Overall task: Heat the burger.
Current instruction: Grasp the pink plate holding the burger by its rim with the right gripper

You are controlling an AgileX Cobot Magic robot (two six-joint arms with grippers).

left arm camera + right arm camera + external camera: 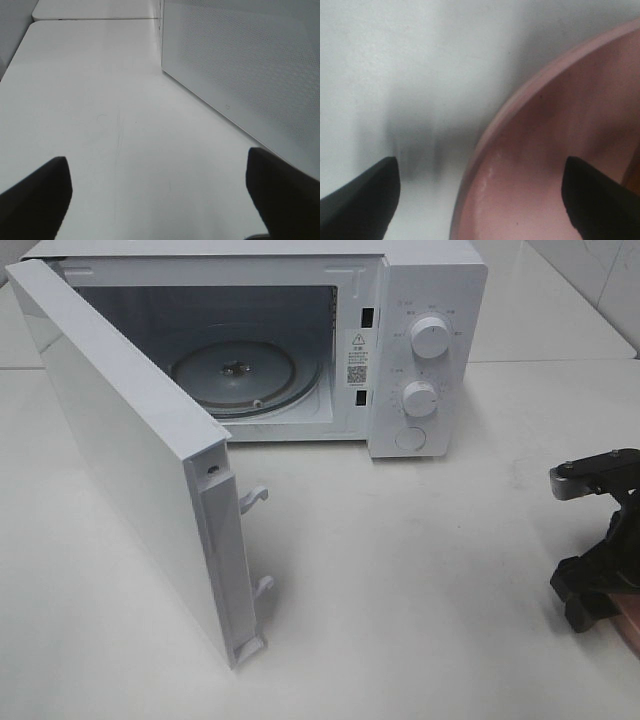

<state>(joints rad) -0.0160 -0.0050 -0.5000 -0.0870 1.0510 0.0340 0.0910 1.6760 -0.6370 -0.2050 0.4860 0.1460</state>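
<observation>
Jaws: left gripper (156,156) wide apart, nothing between the fingers. Right gripper (480,160) also wide, nothing held.

Left side of the desk (400,590): the left gripper hangs low over bare surface just beside the outer face of the microwave door (130,470). It's out of the overhead view. My read is that it's parked clear of the door and doing no work.

The door is swung fully out toward the front-left of the desk, and its two latch hooks (255,498) stick out of the free edge. The microwave (440,280) sits at the desk's back edge. Its cavity is exposed with one glass turntable (235,375) inside and nothing on it, so it looks staged for loading.

Control panel right of the cavity: two knobs, upper (430,337) and lower (419,398), plus one round button (410,438) under them.

Toward the desk's right edge, nearer the front, the right gripper points down and straddles the rim of the pink plate (530,165). One finger is over the desk and the other over the plate's inside. That looks like the lineup for a rim pinch to carry the plate in.

Burger: not clearly in any view. Only a corner of the plate shows from above, and the wrist view has just a brownish sliver at its edge that I can't identify. Presumably the burger rides on that plate, further off to the right.

Count: one microwave, one plate, two grippers, no confirmed burger.
</observation>
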